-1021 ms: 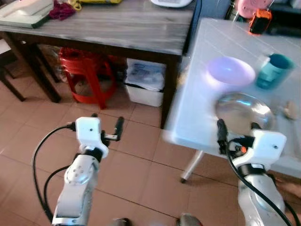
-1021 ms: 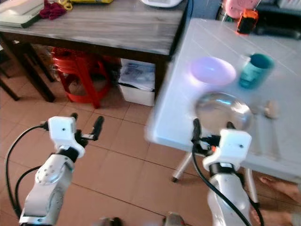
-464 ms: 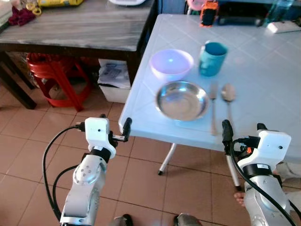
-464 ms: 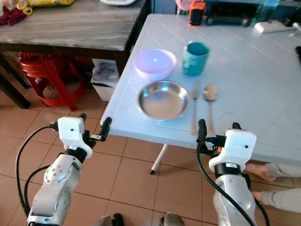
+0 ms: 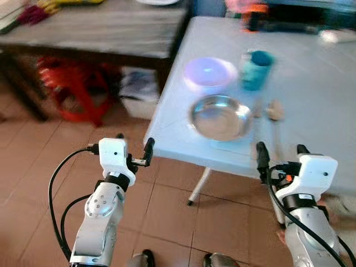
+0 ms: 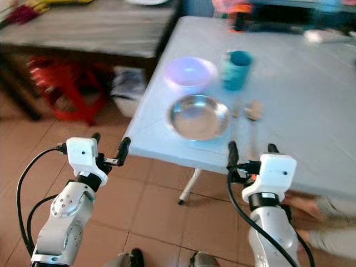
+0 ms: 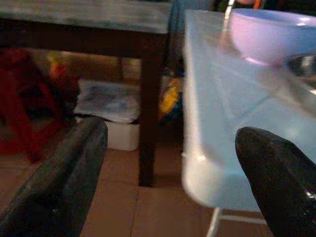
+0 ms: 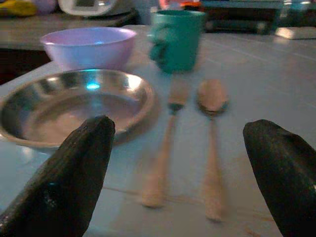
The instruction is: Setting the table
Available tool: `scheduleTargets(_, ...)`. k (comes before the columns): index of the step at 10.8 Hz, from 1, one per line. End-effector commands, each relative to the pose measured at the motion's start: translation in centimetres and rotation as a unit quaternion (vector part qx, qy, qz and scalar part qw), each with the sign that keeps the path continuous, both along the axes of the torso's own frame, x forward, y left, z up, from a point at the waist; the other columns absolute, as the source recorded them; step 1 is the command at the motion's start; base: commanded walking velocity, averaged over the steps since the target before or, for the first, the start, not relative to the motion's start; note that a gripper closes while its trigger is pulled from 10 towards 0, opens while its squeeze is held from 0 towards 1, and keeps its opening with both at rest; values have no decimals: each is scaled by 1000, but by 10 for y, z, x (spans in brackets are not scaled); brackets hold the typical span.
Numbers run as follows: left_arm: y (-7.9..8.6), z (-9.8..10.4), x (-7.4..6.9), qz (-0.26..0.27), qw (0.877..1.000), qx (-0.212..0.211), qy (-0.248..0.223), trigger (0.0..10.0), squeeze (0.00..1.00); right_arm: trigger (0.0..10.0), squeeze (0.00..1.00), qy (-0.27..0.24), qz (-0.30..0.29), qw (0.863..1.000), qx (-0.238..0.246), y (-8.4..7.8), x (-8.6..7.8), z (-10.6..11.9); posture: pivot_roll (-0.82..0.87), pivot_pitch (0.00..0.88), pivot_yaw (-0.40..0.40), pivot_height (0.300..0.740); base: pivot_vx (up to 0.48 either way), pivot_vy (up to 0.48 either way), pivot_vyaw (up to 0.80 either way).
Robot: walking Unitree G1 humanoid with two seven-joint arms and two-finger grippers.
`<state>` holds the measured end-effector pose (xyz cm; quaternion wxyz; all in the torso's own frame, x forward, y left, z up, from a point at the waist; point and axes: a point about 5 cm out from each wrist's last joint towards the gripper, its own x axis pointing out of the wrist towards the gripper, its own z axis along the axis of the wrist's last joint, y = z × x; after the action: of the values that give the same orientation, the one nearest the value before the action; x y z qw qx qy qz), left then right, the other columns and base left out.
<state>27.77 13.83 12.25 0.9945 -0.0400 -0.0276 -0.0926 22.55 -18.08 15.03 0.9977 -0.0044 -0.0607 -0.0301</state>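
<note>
On the pale blue table (image 5: 322, 78) lie a steel plate (image 5: 218, 117), a lilac bowl (image 5: 209, 72) behind it, a teal cup (image 5: 255, 69), and a fork (image 8: 165, 132) and spoon (image 8: 212, 129) to the plate's right. My right gripper (image 5: 280, 156) hovers open at the table's near edge, in front of the fork and spoon. Off the table's left corner, above the floor, my left gripper (image 5: 133, 148) is open and holds nothing. The head views are blurred.
A dark wooden table (image 5: 105, 25) stands to the left, with a red stool (image 5: 72, 89) and a white box (image 5: 139, 94) under it. Tiled floor spreads below the arms. Dark items (image 5: 289, 16) line the blue table's far edge.
The camera has swung, so the table sits further left and higher in view than at first. Both grippers stay open and have moved a little, still before the table's edge.
</note>
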Motion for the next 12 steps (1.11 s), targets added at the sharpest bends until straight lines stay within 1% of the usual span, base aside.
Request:
scheduleTargets(1, 3, -1, -2, 1, 1000, 5, 0, 10000, 0, 10000, 0, -11, 2, 1000, -4, 1, -2, 5, -218, 186, 46, 740, 0, 0, 463)
scheduleTargets(3, 2, -1, -2, -1, 1000, 7, -1, 10000, 0, 10000, 0, -10, 3, 1000, -4, 1, -2, 4, -218, 186, 46, 740, 0, 0, 616)
scheduleTargets(4, 1, -1, -2, -10, 1000, 4, -1, 10000, 0, 10000, 0, -12, -4, 1000, 8, 0, -2, 4, -218, 186, 46, 740, 0, 0, 0)
scheduleTargets(5, -6, 2, -9, -70, 997, -20, -8, 10000, 0, 10000, 0, -9, -16, 1000, 6, -2, -2, 4, -214, 188, 45, 740, 0, 0, 0)
scheduleTargets(6, -9, 4, -12, -96, 995, -27, -14, 10000, 0, 10000, 0, -7, -21, 1000, 11, -4, -2, 3, -214, 188, 45, 740, 0, 0, 0)
scheduleTargets(7, -12, 4, -13, -114, 993, -22, -16, 10000, 0, 10000, 0, -4, -24, 1000, 14, -6, 0, 3, -216, 192, 44, 740, 0, 0, 0)
scheduleTargets(10, -12, 5, -14, -118, 993, -16, -19, 10000, 0, 10000, 0, 6, -17, 999, 27, -11, 13, 4, -211, 197, 43, 740, 0, 0, 0)
scheduleTargets(11, -14, 6, -16, -132, 991, -15, -20, 10000, 0, 10000, 0, 8, -2, 1000, 26, -9, 23, 6, -207, 199, 43, 740, 0, 0, 0)
scheduleTargets(12, -14, 6, -17, -138, 990, -12, -22, 10000, 0, 10000, 0, 13, 16, 999, 33, -5, 33, 7, -198, 204, 42, 740, 0, 0, 0)
